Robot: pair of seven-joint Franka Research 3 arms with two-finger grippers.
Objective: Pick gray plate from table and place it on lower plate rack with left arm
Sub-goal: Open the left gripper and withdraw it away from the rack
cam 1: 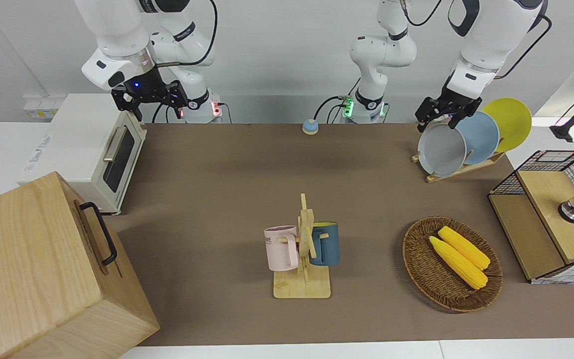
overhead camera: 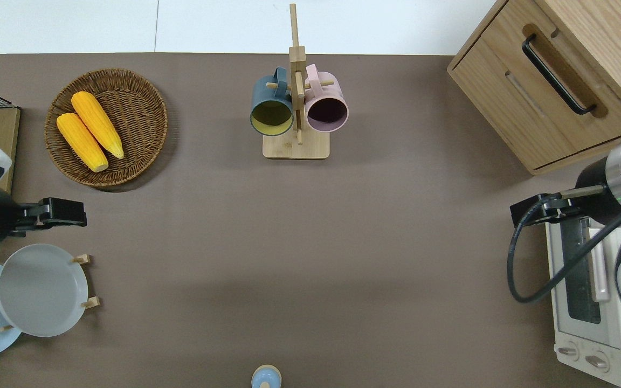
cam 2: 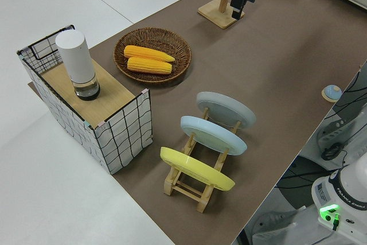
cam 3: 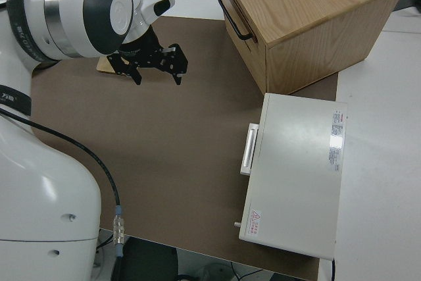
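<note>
3 plates (overhead camera: 41, 291), 2 mugs (overhead camera: 271, 112), 2 corncobs (overhead camera: 97, 124).

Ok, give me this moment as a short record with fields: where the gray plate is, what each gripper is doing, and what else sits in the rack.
gray plate: in the lower plate rack, in the slot at its low end, tilted
left gripper: open, holding nothing, over bare table between rack and wicker basket
right arm: parked, gripper open
other plates in rack: light blue plate in the middle slot, yellow plate in the slot at the high end
placement: looks done
</note>
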